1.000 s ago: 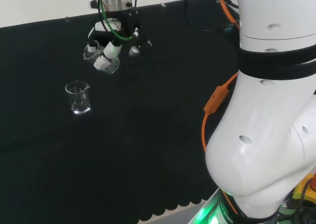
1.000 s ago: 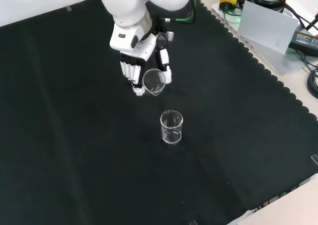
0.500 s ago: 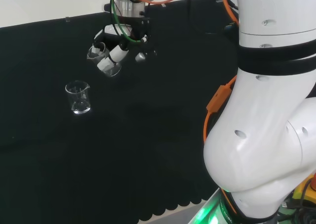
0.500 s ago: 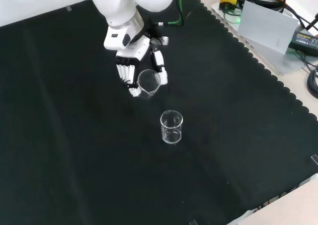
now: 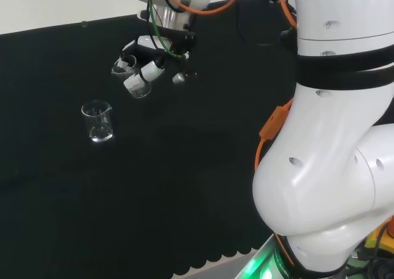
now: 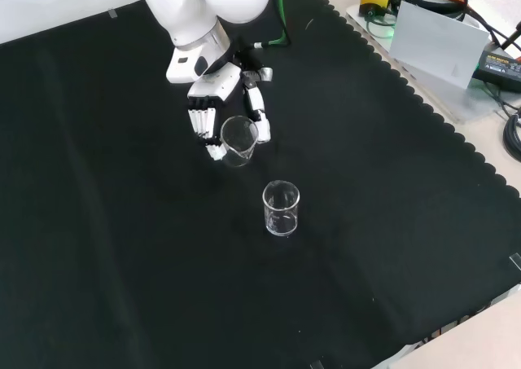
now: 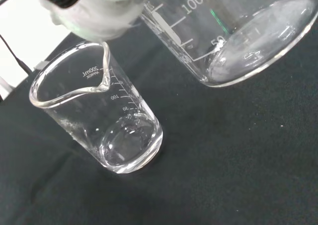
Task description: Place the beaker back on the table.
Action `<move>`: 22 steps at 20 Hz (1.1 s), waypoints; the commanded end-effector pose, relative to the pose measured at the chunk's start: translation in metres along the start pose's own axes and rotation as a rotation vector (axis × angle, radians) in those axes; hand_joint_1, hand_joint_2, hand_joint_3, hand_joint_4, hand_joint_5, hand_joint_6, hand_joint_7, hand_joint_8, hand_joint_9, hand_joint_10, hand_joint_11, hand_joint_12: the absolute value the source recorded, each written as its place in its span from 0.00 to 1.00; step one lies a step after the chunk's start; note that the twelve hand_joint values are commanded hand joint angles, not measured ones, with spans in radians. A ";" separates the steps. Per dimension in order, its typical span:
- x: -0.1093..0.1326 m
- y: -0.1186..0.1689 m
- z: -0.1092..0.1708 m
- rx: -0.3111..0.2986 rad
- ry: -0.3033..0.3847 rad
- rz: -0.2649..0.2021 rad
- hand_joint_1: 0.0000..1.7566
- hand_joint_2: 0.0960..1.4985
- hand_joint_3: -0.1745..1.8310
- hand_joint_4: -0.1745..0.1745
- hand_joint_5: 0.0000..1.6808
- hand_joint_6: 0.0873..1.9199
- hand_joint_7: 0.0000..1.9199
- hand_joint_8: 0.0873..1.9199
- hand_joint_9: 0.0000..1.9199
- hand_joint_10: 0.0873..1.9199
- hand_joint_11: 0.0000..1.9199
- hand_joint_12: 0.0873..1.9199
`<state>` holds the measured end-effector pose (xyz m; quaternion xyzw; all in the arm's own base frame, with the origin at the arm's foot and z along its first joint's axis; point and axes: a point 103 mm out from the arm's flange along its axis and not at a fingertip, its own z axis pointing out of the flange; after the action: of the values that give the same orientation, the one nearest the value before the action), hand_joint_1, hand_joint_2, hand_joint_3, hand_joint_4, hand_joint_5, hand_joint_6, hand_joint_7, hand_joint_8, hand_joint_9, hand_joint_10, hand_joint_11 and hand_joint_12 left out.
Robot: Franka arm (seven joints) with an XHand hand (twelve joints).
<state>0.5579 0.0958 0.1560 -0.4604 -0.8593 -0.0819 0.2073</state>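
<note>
Two clear glass beakers: one held tilted above the black-cloth counter, clamped between curled white-tipped fingers and thumb of the black and white hand; other clear glass beaker upright on the cloth, nearer the front camera, well apart. Printed graduations legible in wrist view — unreadable from the front. Shifted slightly left in front view since a second ago.

White arm, orange cable, black-white fingers
</note>
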 end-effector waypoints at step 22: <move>-0.022 0.016 0.056 -0.056 0.077 0.006 0.75 0.69 0.00 0.00 0.75 0.26 0.69 0.24 0.76 0.34 0.64 0.37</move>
<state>0.5635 0.1029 0.1008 -0.4620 -0.8484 -0.1263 0.2254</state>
